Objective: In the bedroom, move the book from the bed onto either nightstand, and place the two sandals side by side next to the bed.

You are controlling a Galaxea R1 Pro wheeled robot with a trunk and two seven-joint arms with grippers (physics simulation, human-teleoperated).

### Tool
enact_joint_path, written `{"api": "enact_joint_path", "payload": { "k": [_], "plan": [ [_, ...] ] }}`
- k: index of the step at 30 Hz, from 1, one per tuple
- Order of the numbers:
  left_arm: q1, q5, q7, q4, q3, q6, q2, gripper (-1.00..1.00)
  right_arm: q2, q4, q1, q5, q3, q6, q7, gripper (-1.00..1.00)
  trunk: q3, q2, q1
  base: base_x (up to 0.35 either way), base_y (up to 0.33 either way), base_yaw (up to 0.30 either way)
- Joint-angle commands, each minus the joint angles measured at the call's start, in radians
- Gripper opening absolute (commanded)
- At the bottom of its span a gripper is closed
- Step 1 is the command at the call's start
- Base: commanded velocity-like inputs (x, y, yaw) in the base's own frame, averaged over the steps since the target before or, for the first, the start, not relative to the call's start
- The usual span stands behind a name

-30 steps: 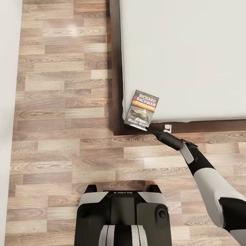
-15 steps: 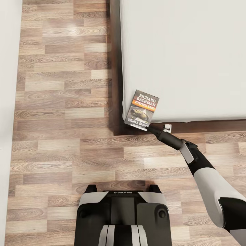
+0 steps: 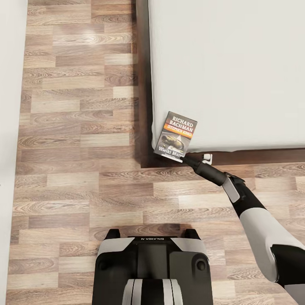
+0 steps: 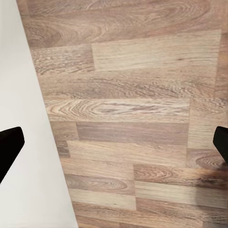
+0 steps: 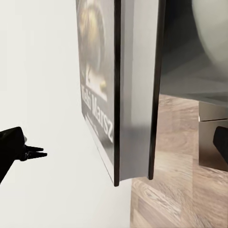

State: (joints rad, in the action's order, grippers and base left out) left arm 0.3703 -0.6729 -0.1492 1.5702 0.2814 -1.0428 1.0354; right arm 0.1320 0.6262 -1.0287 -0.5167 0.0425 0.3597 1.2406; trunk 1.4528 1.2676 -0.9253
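Head view, bedroom: wood plank floor (image 3: 76, 169) fills the left and near parts of the scene, with a strip of white wall (image 3: 10, 127) along the far left edge. The bed (image 3: 237, 72), a light grey mattress on a dark brown frame, takes up the far right, its near left corner facing the robot. The robot's dark base (image 3: 152, 271) sits at the near edge, and its right arm (image 3: 254, 212) reaches from the near right toward that corner of the bed.

The book (image 3: 176, 136) lies on the mattress at this near left corner, cover up, slightly skewed, its near edge overhanging the mattress edge above the frame. White lettering, an orange band and a picture show on the dark cover.

The right gripper (image 3: 189, 158) is at the book's near right corner, at the mattress edge. In the right wrist view the book (image 5: 124, 95) stands between the two dark fingertips (image 5: 13, 142), which are spread wide at opposite edges of the picture, well apart from the cover and the page block; neither pad touches the book, and nothing is pinched.

In the left wrist view the left gripper (image 4: 114, 142) also has its fingertips (image 4: 8, 142) spread wide, holding nothing, above floor planks and a white surface alongside.
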Motion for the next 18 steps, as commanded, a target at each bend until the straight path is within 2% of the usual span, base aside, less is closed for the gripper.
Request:
{"api": "enact_joint_path", "payload": {
  "k": [1,18],
  "plan": [
    [0.001,0.009,-0.01,0.0,0.001,-0.004,0.0,1.0,-0.001,0.0,0.0,-0.005,0.0,0.01,0.002,1.0,0.0,0.0,0.0,0.0,0.0,0.0],
    [0.001,0.01,-0.009,-0.001,-0.001,-0.004,0.0,1.0,-0.004,0.0,-0.002,-0.005,-0.002,0.012,-0.032,1.0,0.0,0.0,0.0,0.0,0.0,0.0]
  ]
}}
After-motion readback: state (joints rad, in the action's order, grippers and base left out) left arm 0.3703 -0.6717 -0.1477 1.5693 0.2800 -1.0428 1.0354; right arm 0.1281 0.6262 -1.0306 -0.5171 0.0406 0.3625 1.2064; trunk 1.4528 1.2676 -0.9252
